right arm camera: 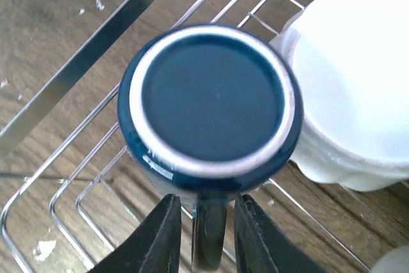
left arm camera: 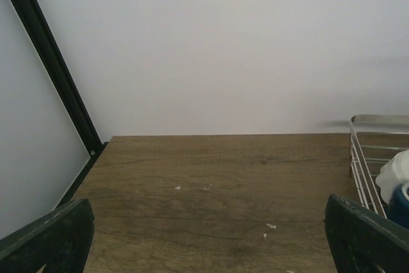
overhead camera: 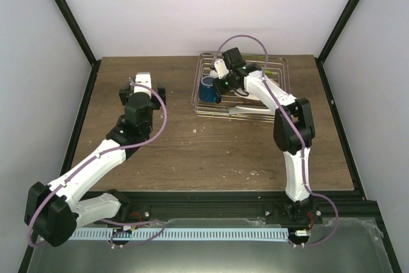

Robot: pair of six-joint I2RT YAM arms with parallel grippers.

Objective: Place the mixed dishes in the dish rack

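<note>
The left arm [overhead camera: 96, 158] stretches forward; the left gripper [overhead camera: 142, 87] hovers above the bench with fingers [left arm camera: 51, 241] spread wide. The right arm [overhead camera: 291, 132] bends inward; the right gripper [right arm camera: 206, 231] narrowly straddles the mug [right arm camera: 211, 107] handle, contact unclear

The rack [overhead camera: 255, 114] is seen right of centre on the bench [overhead camera: 192, 151]; inside its left end, the mug [overhead camera: 208, 89] is set just beside the bowl [right arm camera: 358, 81].

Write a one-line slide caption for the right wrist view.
The right gripper straddles the handle of the upturned dark blue mug, standing in the dish rack beside the white scalloped bowl.
</note>
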